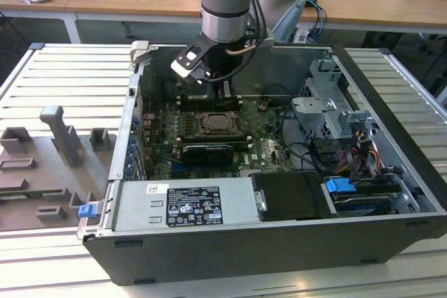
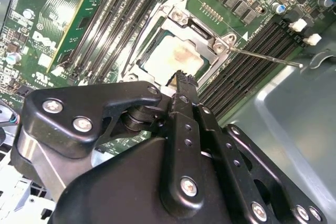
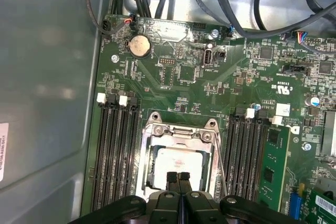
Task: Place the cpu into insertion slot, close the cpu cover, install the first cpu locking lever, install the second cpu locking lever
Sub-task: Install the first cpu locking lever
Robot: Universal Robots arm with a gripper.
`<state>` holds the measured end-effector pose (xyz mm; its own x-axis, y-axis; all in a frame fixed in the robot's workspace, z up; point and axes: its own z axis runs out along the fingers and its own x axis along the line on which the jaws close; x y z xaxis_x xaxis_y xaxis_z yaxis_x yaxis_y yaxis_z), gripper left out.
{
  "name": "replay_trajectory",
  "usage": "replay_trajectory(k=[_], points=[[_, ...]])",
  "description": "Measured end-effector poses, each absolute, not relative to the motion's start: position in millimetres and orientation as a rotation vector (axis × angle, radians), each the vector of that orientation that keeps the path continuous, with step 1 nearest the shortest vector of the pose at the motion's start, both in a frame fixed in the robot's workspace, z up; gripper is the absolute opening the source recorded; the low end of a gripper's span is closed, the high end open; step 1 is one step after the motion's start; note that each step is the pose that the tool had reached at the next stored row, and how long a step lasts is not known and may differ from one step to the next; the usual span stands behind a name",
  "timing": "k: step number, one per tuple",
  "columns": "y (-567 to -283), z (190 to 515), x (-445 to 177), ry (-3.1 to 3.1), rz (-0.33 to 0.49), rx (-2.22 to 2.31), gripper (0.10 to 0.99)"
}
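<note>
**Gripper state.** The gripper (image 3: 178,176) has its 2 fingers (image 3: 171,179) pressed together, with no gap at the tips and nothing between them. A closed tip forms 1 narrow, stiff point, which is judged to suit pushing better than grasping.

**Gripper position.** In both wrist views the closed tip stands over one edge of the cpu (image 3: 167,160). Contact with the metal cannot be confirmed. In the exterior view the gripper hangs at 12 o'clock from the insertion slot (image 1: 215,123), just above it.

**Task parts.**
1. The cpu lies flat in the insertion slot. Its top is pale silver-grey with a faint tan smear near the middle.
2. The cpu cover (image 3: 181,132), a silver frame, lies down around the cpu, which shows through its square window. The cover is judged to be closed.
3. In the second wrist view, 1 thin locking lever (image 2: 262,57) runs out from a cover corner across the memory slots (image 2: 257,51). It appears not yet latched.

**Surroundings, exterior view.** Green motherboard (image 1: 269,148) surrounds the slot inside the open computer case (image 1: 230,259). From the slot, the power supply (image 1: 185,204) lies at 6 o'clock and the drive cage (image 1: 328,113) at 3 o'clock.
</note>
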<state>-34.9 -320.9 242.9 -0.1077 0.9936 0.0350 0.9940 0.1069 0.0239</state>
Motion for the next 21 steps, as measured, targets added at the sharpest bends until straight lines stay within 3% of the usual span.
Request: replay_trajectory(k=[21], points=[[-320.9, 264.0, -34.9, -2.33, -0.063, -2.092, 0.106]])
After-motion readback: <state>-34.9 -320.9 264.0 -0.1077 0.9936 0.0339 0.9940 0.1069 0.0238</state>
